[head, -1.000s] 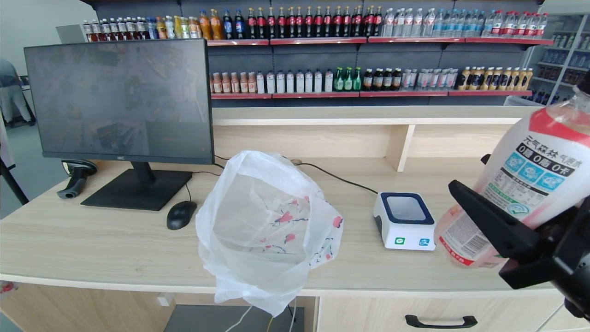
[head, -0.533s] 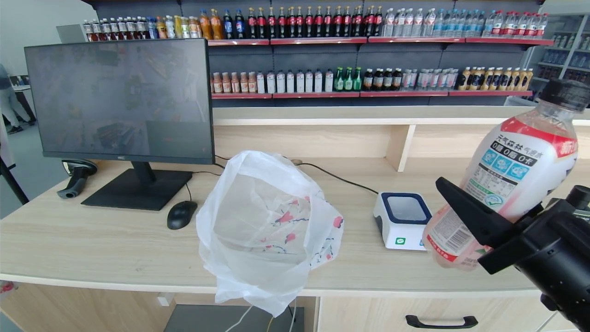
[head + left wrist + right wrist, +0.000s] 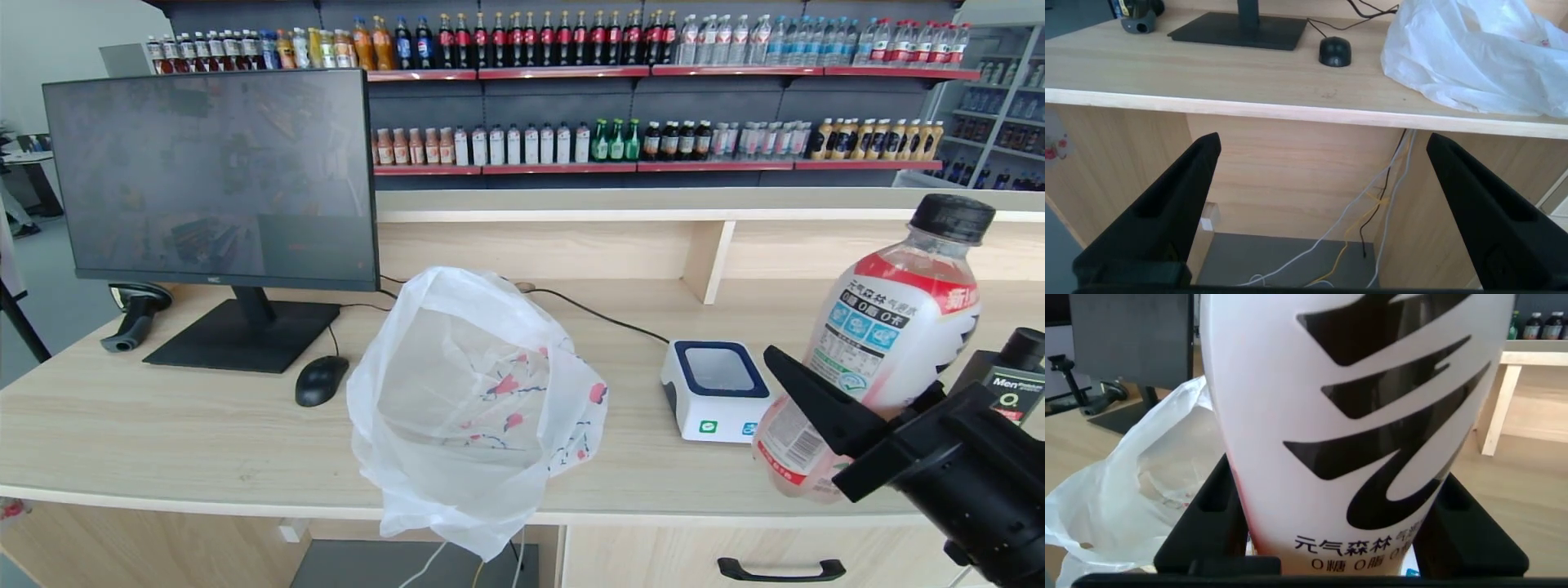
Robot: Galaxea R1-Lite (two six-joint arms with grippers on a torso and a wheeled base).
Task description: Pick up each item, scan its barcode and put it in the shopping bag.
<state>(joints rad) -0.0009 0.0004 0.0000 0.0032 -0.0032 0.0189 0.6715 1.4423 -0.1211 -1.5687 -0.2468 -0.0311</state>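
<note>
1. One pale wooden counter [image 3: 163, 441] carries everything. A raised ledge runs along its far side, and one drawer handle [image 3: 781, 569] sits under its front right.
2. Shelving [image 3: 571, 73] behind it holds two rows of drink bottles. They are too many to count and their labels are too small to read.
3. One dark monitor [image 3: 212, 175] stands on the counter's left part.
4. One shopping bag [image 3: 473, 408] of thin white plastic with red and blue marks stands mid-counter. Its mouth gapes upward and its lower part rests just behind the front edge.
5. The right gripper [image 3: 1337, 498] is clamped on one bottle [image 3: 882, 343], a finger on each side of its lower body. The bottle hangs tilted above the counter's right front, black cap uppermost. Its label is white, red and pink with blue squares, and a barcode near the base faces the head view.
6. The left gripper [image 3: 1324, 163] sits low before the counter's front. Its fingers [image 3: 1167, 212] are spread wide with nothing between them.
7. One white desk scanner [image 3: 717, 390] with a dark-framed window lies between bag and bottle, just beside the bottle's base. One cable [image 3: 596, 314] runs back from it.
8. One dark container [image 3: 1008, 384] with a black cap shows just behind the right arm.
9. One handheld scanner [image 3: 135, 314] rests at the counter's far left.
10. One black mouse [image 3: 321, 380] lies beside the monitor's foot.
</note>
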